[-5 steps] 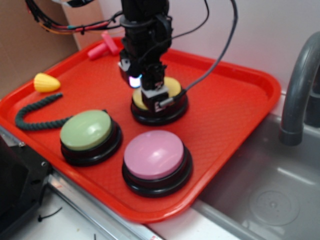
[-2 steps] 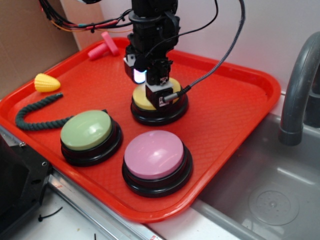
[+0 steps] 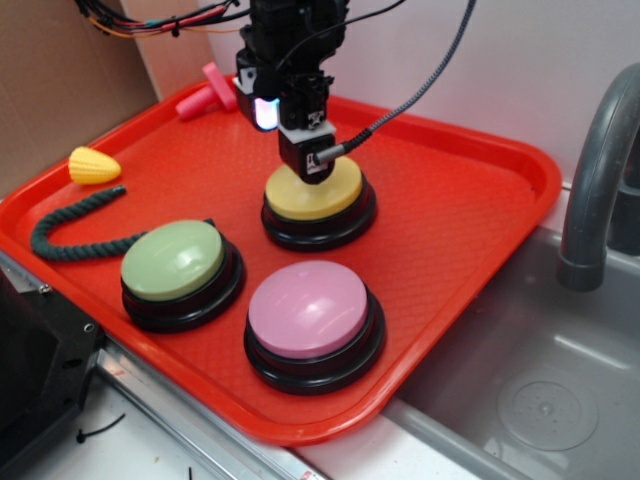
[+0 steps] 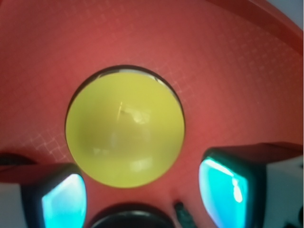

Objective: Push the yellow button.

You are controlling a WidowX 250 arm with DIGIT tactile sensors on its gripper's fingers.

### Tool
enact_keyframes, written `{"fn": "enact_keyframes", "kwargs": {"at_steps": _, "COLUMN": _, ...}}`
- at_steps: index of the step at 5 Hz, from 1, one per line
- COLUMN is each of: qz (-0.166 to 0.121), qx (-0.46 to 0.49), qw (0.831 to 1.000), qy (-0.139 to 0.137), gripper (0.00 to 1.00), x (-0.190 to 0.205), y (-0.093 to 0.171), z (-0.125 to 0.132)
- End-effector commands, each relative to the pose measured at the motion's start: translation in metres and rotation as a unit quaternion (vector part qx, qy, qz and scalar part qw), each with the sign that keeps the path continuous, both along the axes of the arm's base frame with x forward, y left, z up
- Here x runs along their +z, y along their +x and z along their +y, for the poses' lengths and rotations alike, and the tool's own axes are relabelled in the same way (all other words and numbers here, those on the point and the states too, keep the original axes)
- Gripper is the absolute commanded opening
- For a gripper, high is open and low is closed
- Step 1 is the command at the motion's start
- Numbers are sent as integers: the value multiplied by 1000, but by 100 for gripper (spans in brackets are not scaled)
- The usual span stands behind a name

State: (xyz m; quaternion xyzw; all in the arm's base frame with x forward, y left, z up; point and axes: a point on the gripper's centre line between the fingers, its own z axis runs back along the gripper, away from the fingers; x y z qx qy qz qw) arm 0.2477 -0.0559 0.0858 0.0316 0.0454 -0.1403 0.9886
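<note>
The yellow button [image 3: 318,191], a smooth yellow dome on a black base, sits in the middle of the red tray [image 3: 470,215]. My gripper [image 3: 307,163] hangs just above the button's back edge and does not touch it. In the wrist view the yellow button [image 4: 124,127] fills the centre. My gripper [image 4: 145,192] shows below it, with the glowing fingertips [image 4: 227,186] apart on either side and nothing between them.
A green button [image 3: 177,262] and a pink button [image 3: 310,312] stand at the tray's front. A small yellow cone toy [image 3: 92,165], a dark green rope [image 3: 70,232] and a pink peg [image 3: 207,92] lie on the left. A sink [image 3: 540,380] with a grey faucet [image 3: 592,180] is on the right.
My gripper has lifted off the yellow button and moved slightly back. More of the dome now shows below it.
</note>
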Motion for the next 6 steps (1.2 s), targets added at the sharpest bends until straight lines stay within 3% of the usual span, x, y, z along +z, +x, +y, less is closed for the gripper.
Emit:
{"fn": "enact_keyframes", "kwargs": {"at_steps": 1, "qz": -46, "qx": 8, "qw": 999, "qy": -13, "gripper": 100, "x": 35, "y": 8, "z": 2}}
{"fn": "enact_keyframes", "kwargs": {"at_steps": 5, "qz": -37, "qx": 15, "qw": 999, "qy": -10, "gripper": 100, "x": 63, "y": -4, "z": 7}}
{"fn": "enact_keyframes", "kwargs": {"at_steps": 6, "qz": -53, "qx": 18, "qw": 998, "qy": -10, "gripper": 100, "x": 74, "y": -9, "z": 7}}
